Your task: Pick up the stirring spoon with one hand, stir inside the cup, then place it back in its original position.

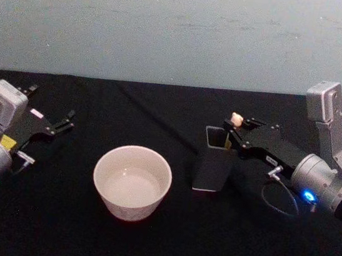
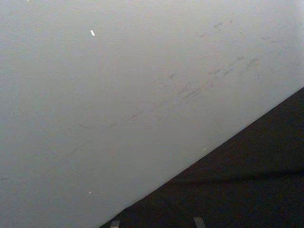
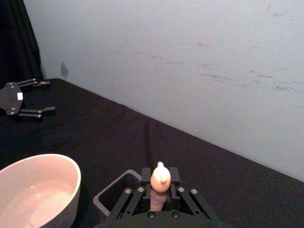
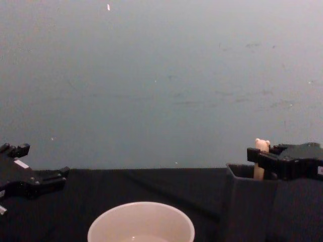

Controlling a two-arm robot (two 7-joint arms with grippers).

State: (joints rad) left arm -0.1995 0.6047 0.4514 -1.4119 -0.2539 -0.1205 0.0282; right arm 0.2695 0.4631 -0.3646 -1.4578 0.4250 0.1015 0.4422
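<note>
Wide round cream-white cup (image 1: 131,183): stands upright nearest the front of the black cloth-covered table (image 1: 160,117), about midway between the two arms.
Tall dark grey square-sided holder (image 1: 212,162): stands just right of the cup and slightly farther back, not touching it, thin-walled, open at the top.
Slim stirring spoon with beige bear-head handle (image 1: 236,118): stands in the holder, bear head above the rim, shaft and bowl hidden inside.
Right black gripper (image 1: 238,132): reaches over the holder's top from the right, fingers pressed on the beige handle just below the bear head.
Left black gripper with white label (image 1: 51,107): sits at the table's left side, well apart from the cup, fingers spread.
Pale grey-blue wall (image 1: 171,27): rises behind the table's far edge, faintly scuffed.
</note>
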